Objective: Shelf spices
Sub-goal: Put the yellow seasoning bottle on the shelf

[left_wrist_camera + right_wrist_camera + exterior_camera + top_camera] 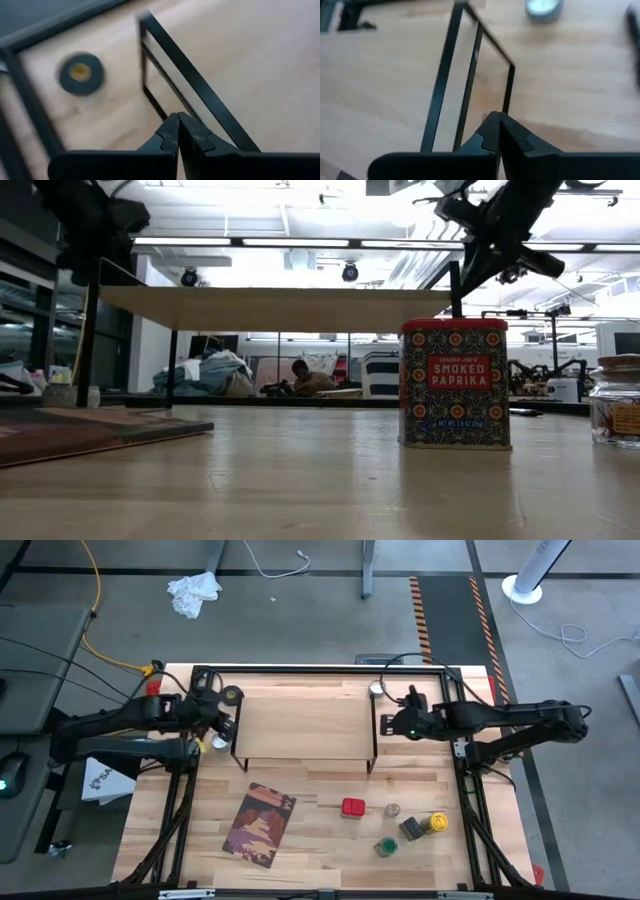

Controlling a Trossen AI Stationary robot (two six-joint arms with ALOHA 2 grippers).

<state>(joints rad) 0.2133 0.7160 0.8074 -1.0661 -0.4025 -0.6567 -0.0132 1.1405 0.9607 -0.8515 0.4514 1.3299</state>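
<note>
The shelf (305,725), a pale wood board on black wire legs, stands on its legs at the table's far middle. It shows edge-on in the low view (275,305). My left gripper (222,726) is shut at the shelf's left end (200,95). My right gripper (392,724) is shut at its right end (470,70). The spices stand on the table at the near right: a red box (352,807) (455,385), a clear jar (392,811) (617,400), a dark grey tin (410,828), a yellow-topped jar (436,824) and a green-topped jar (386,846). My left gripper has its shut fingertips (170,131) just above the black wire frame of the shelf's left end (220,117); I cannot tell whether they touch it. My right gripper has its shut fingertips (490,129) right by the black wire frame of the shelf's right end (506,95); I cannot tell whether they touch it.
A brown-and-maroon book (259,824) lies at the near left, also in the low view (90,430). A black tape roll (232,694) (81,74) lies behind the shelf's left end. A small round silvery thing (376,689) (544,6) lies behind its right end.
</note>
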